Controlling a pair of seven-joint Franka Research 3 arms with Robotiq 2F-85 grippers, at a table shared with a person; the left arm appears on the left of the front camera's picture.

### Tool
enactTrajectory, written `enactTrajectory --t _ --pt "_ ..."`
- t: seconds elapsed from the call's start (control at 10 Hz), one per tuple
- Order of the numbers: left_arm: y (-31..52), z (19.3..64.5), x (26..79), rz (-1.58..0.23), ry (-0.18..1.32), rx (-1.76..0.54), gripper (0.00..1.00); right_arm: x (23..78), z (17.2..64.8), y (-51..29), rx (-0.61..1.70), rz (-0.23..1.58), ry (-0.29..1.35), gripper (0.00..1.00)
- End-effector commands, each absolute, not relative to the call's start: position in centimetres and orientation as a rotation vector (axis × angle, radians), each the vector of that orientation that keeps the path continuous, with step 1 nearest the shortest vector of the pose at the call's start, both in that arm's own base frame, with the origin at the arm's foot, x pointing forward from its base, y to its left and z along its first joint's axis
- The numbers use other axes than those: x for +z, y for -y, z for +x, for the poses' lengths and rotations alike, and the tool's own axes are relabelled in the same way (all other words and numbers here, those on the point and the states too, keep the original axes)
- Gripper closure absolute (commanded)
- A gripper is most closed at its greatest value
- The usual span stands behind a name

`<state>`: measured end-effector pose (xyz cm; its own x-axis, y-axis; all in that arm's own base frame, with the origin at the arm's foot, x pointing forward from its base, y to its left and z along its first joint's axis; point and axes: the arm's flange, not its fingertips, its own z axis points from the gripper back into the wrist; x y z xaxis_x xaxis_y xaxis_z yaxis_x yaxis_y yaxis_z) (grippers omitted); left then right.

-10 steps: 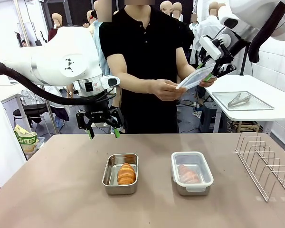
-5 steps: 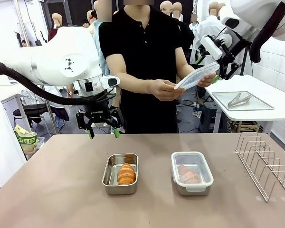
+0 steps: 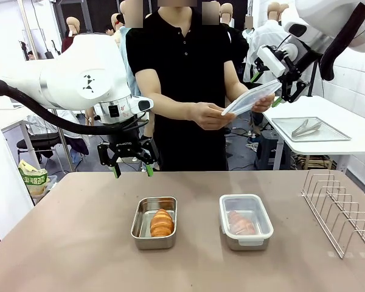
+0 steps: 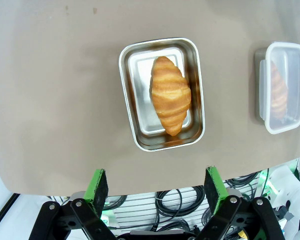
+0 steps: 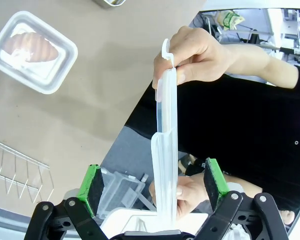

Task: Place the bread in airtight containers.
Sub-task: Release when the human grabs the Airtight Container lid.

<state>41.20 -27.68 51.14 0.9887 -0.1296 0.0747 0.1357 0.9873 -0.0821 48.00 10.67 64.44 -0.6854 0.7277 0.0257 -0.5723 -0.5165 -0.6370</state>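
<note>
my left gripper (image 3: 131,168) hangs wide open over the table edge; its wrist cam looks down on the bare croissant (image 4: 170,94) in the open tin (image 4: 135,75); my right gripper (image 5: 153,186) is released around the person's lid (image 5: 166,150); lidded tin (image 3: 246,221) holds the other roll

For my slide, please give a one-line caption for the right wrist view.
Open right gripper straddles a clear lid held edge-on by the person's hands.
</note>
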Motion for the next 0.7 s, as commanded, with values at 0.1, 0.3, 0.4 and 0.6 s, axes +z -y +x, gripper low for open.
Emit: enactTrajectory --t 0.1,0.3,0.4,0.6 --pt "27.52 41.08 51.21 -0.084 0.072 -0.132 0.00 64.46 48.00 -10.71 2.204 -0.316 0.809 0.00" --pt "27.52 41.08 51.21 -0.084 0.072 -0.132 0.00 64.46 48.00 -10.71 2.204 -0.316 0.809 0.00" --pt "27.52 41.08 51.21 -0.084 0.072 -0.132 0.00 64.46 48.00 -10.71 2.204 -0.316 0.809 0.00" --pt "27.52 41.08 51.21 -0.084 0.072 -0.132 0.00 64.46 48.00 -10.71 2.204 -0.316 0.809 0.00"
